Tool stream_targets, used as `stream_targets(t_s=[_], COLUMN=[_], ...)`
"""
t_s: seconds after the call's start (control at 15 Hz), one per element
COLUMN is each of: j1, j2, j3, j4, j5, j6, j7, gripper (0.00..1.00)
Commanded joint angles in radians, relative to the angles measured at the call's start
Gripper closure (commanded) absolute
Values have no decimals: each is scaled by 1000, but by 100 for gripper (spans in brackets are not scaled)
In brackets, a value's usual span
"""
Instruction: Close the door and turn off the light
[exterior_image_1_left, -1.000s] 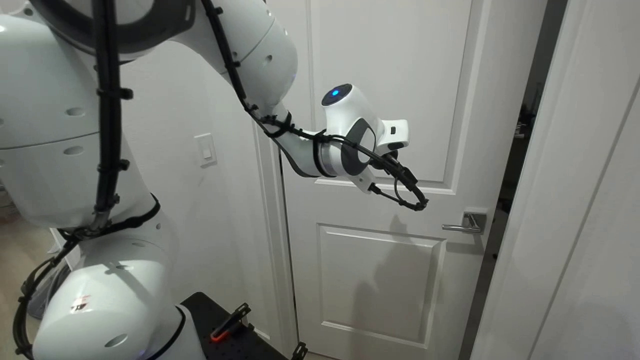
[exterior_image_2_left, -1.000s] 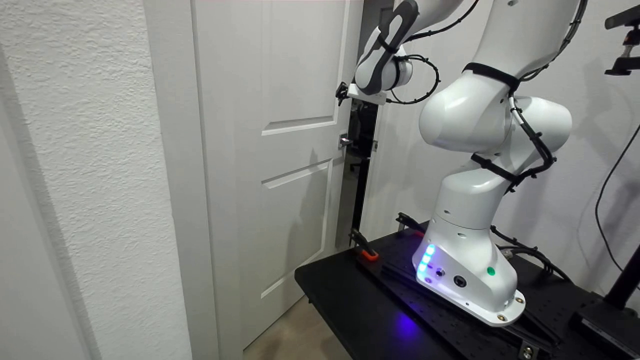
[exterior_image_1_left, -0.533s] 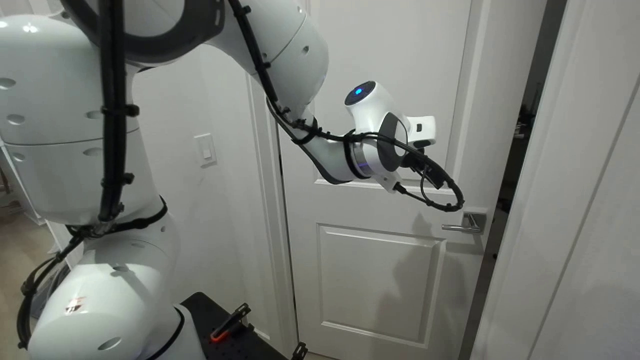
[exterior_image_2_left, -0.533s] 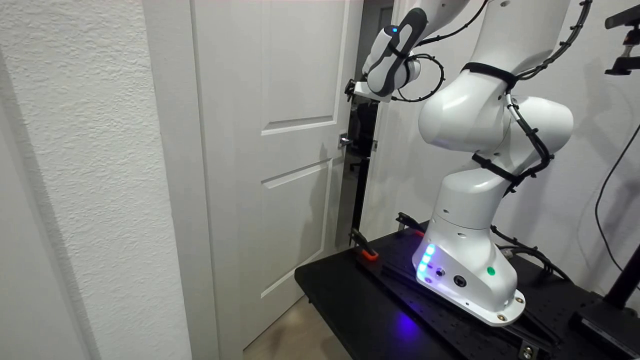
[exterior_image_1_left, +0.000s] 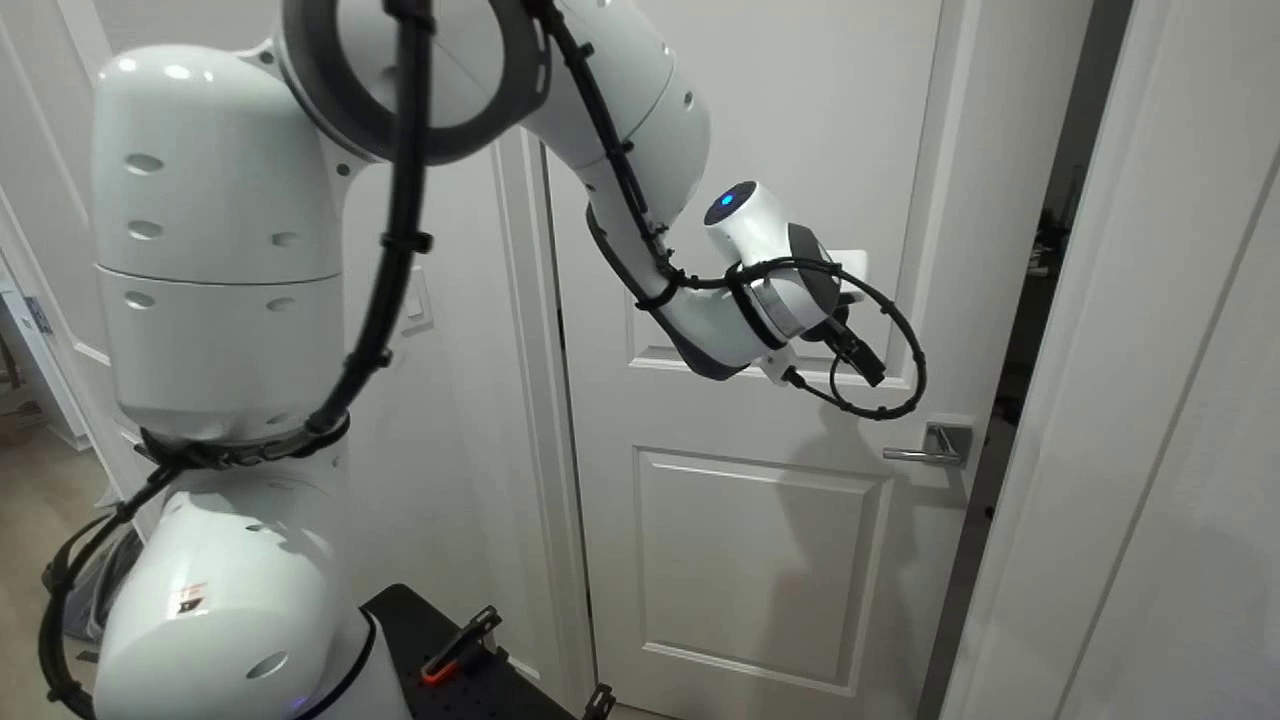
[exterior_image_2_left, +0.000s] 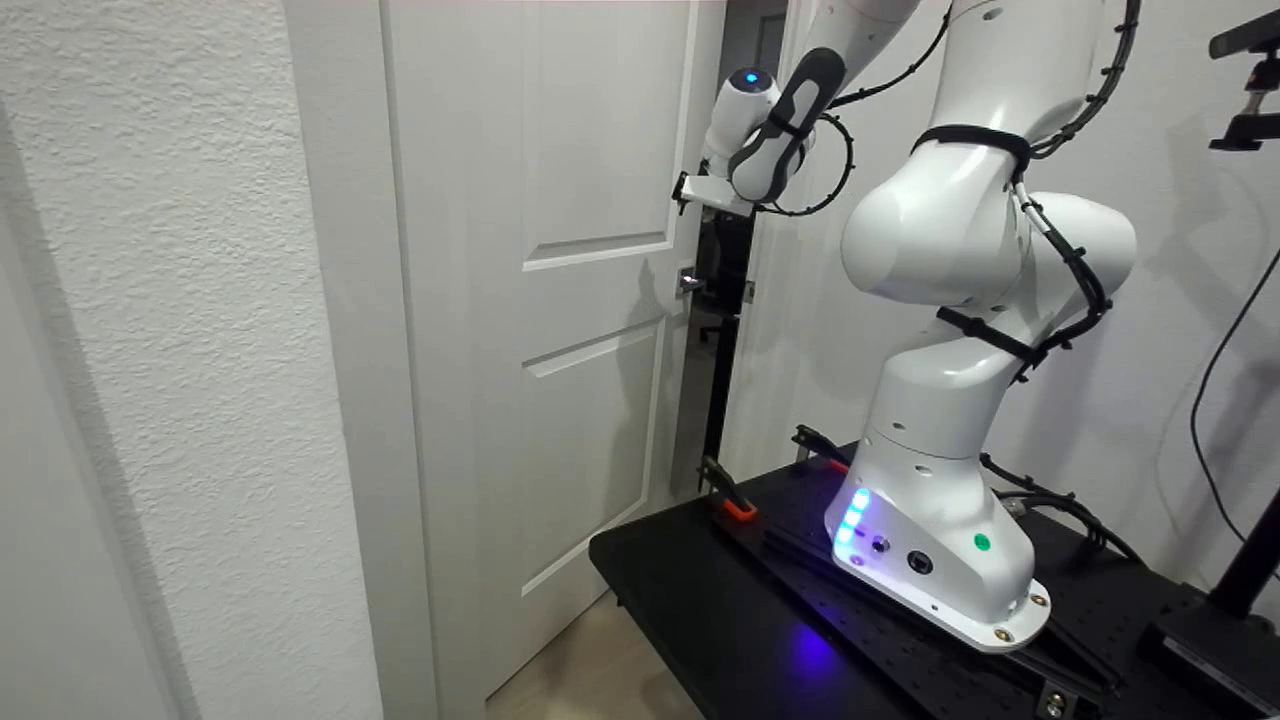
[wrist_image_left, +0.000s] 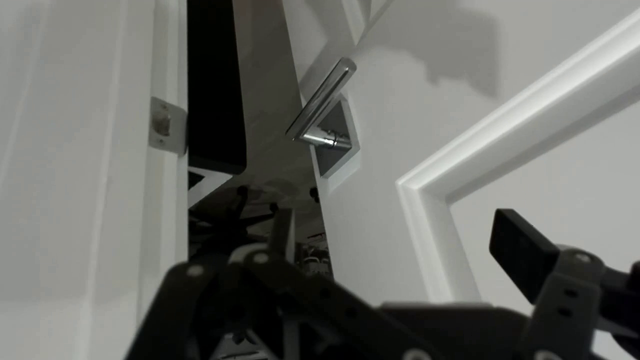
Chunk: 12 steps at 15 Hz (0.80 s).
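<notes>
1. Tall white door with raised rectangular panels (exterior_image_1_left: 740, 500): upright and ajar; you see a dark gap (exterior_image_1_left: 1012, 410) between its free edge and the white door frame (exterior_image_1_left: 1130, 300).
2. Your black two-fingered gripper (wrist_image_left: 400, 240): fingers (wrist_image_left: 522, 247) spread wide apart; in the wrist view one shows against the dark gap, the other against a panel of the door.
3. Silver lever handle (wrist_image_left: 320, 100) on a square silver plate (wrist_image_left: 331, 162): mounted near the door's free edge; in an exterior view, below and to the right of your gripper.
4. Metal strike plate (wrist_image_left: 170, 132): set in the frame, across the gap from the handle.
5. Small white rectangular light-switch plate (exterior_image_1_left: 420, 305): on the white wall (exterior_image_1_left: 450, 450), left of the door in an exterior view, partly hidden behind your black arm cable (exterior_image_1_left: 408, 170).
6. Your white robot arm (exterior_image_2_left: 990, 240): base (exterior_image_2_left: 950, 580) on a black table (exterior_image_2_left: 680, 590), blue light strip (exterior_image_2_left: 852, 522) lit on the base.
7. Two black clamps with orange-red parts (exterior_image_2_left: 727, 487): at the table's edge, near your arm's base.
</notes>
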Motion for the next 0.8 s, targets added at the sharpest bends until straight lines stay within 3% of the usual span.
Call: stream_targets(t_s=[0.0,0.33,0.73], j1=[110,207,228], j2=[139,277,365], j3=[-63,-137,-165], j4=[146,247,287], j5=[-140,-254,-242], j6=[-58,-93,-178], j7=[191,331,300], gripper=[0,0,0])
